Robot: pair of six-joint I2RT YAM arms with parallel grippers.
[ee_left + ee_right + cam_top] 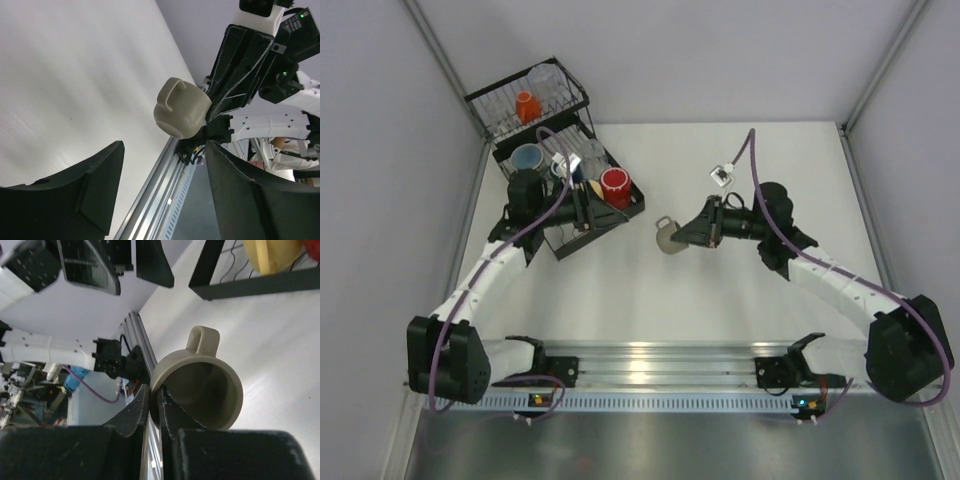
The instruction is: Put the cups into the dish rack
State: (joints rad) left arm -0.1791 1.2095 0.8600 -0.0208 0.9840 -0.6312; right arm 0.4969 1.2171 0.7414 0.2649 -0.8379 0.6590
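Transfer step: olive-grey mug (666, 240) clamped at rim in right end effector (154, 400), mid-surface. Left end effector (164, 150) apart, empty. Next: hand over to left end effector, then carry to dish rack (603, 233) at far-left corner, find free slot.

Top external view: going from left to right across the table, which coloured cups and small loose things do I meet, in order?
Blue cup → red cup → olive-grey mug.

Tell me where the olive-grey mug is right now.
The olive-grey mug is mid-table in the top view, rim pinched by the right gripper, just right of the dish rack.
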